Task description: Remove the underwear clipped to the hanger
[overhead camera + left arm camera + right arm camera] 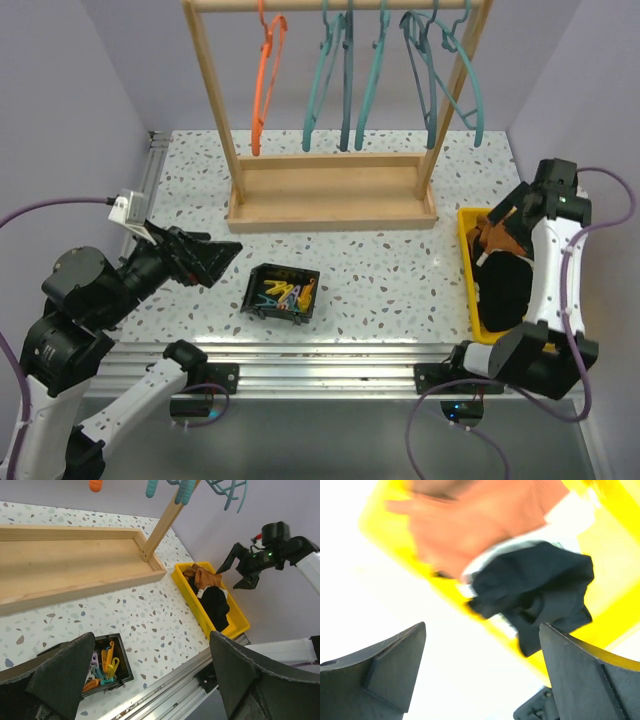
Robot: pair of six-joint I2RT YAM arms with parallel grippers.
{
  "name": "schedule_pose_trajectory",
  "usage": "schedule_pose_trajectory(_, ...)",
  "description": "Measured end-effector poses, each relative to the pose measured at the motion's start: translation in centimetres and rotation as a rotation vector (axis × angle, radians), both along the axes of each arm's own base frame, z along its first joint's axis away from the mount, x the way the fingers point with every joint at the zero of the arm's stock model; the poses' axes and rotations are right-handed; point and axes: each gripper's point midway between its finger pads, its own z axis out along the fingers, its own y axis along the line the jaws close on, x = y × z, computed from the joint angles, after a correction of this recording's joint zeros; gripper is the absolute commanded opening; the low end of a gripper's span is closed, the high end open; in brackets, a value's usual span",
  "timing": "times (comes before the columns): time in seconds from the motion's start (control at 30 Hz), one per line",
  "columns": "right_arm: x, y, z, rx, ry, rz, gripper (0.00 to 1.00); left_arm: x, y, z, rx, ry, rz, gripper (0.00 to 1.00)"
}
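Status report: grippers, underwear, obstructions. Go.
Left gripper open, empty, near the clip box. Right gripper open, empty, above the yellow bin. Black underwear in the bin beside brown cloth; hangers bare. Nothing seen in the way.

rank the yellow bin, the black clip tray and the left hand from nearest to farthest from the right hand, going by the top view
1. yellow bin: at the table's right edge, directly under the right hand.
2. black clip tray: mid-table, toward the near edge.
3. left hand: far left side.
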Motion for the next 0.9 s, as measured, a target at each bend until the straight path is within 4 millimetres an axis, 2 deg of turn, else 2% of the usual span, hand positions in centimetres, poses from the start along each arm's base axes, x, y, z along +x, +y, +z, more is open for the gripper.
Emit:
schedule_pose_trajectory(0.1,0.0,1.7,5.1,-0.020,-0.163,0.072,0.98,-0.1,-0.3,-0.1,0.003,0.009,-0.016,1.00)
schedule_pose_trajectory(0.17,-1.2,3.5,7.0,-0.006,-0.230,0.126,0.98,-0.1,-0.5,-0.2,0.008,0.020,-0.030,1.00)
schedule_pose_trajectory(0.23,-2.6,5.1,7.8,0.018,-0.270,0.170,0.98,-0.1,-0.7,-0.4,0.016,0.037,-0.039,1.00)
schedule_pose_trajectory(0.37,-4.9,8.2,7.7,0.114,-0.316,0.245,0.98,0.4,-1.1,-0.8,0.037,0.080,-0.046,1.00)
schedule_pose_trajectory(0.47,-6.5,11.4,7.0,0.210,-0.343,0.332,0.98,1.0,-1.5,-1.7,0.056,0.130,-0.045,1.00)
schedule_pose_trajectory(0.57,-7.9,14.6,7.7,0.317,-0.404,0.425,0.98,1.6,-1.9,-2.7,0.061,0.183,-0.040,1.00)
schedule_pose_trajectory(0.6,-8.5,16.1,8.6,0.367,-0.454,0.470,0.98,1.7,-2.0,-3.1,0.061,0.201,-0.038,1.00)
schedule_pose_trajectory(0.7,-10.1,18.8,10.7,0.445,-0.555,0.584,0.98,2.2,-2.5,-4.3,0.064,0.247,-0.041,1.00)
schedule_pose_trajectory(0.77,-11.9,20.7,12.7,0.496,-0.629,0.675,0.98,2.5,-2.9,-5.1,0.061,0.277,-0.044,1.00)
schedule_pose_trajectory(0.9,-15.1,23.1,16.0,0.550,-0.733,0.839,0.98,2.9,-3.3,-6.3,0.049,0.313,-0.044,1.00)
